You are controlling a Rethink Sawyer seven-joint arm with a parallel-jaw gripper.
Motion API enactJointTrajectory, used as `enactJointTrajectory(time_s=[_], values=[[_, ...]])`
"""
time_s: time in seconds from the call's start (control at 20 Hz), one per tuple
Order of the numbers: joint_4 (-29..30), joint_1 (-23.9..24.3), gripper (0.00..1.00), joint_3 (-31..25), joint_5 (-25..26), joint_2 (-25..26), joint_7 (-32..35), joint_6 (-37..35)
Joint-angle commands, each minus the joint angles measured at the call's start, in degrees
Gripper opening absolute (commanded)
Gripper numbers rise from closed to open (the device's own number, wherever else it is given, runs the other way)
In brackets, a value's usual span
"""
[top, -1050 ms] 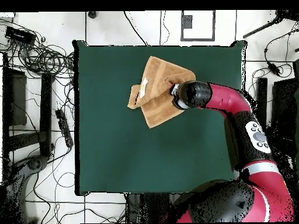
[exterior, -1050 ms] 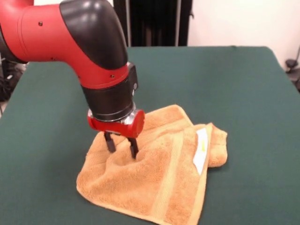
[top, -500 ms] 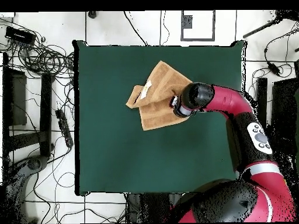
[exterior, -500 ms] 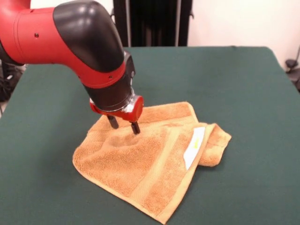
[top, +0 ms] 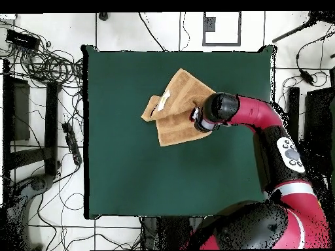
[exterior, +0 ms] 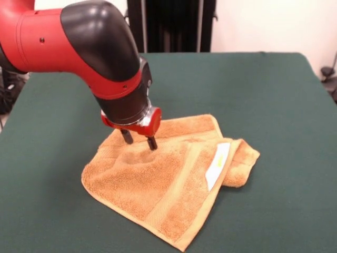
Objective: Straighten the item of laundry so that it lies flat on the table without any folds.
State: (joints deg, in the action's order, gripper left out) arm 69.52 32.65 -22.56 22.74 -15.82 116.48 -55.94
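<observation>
Nearest the front camera, a pointed corner of the towel (exterior: pixel 168 182) is seen close to the table's (exterior: pixel 284 100) near edge, and from there the cloth spreads flat across the green top, one woven band running up its right half. Further back, on the front view's right, one corner sticks out from under the cloth, a rolled lump beside the white tag (exterior: pixel 217 165); this fold is what is left to undo. Beyond the flat middle, the gripper (exterior: pixel 139 140) is planted on the towel near its far left edge, the arm tilted over it; the two fingers are held apart, their tips against the pile, and nothing is pinched between them. The spreading step appears largely done on this side. The next move is judged to call for a lift clear of the cloth, a shift to the folded corner, and a pinch of its top layer alone so that it can be drawn outward.
</observation>
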Motion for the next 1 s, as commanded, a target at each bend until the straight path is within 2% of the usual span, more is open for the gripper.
enactJointTrajectory(time_s=[0.05,0.25,0.35,0.55,0.75,1.0], values=[[3.19,-3.41,1.00,2.98,5.57,5.09,-9.90,-7.69],[-1.40,-5.16,1.00,3.73,8.27,7.10,-15.35,-12.81],[-1.48,-5.14,1.00,3.76,8.15,7.19,-14.31,-11.74],[2.32,-4.60,1.00,4.00,8.03,7.89,-7.61,-3.86],[6.64,-5.05,1.00,5.15,10.49,7.96,-3.56,4.14],[9.70,-5.27,1.00,5.42,9.56,7.03,-2.33,5.12]])
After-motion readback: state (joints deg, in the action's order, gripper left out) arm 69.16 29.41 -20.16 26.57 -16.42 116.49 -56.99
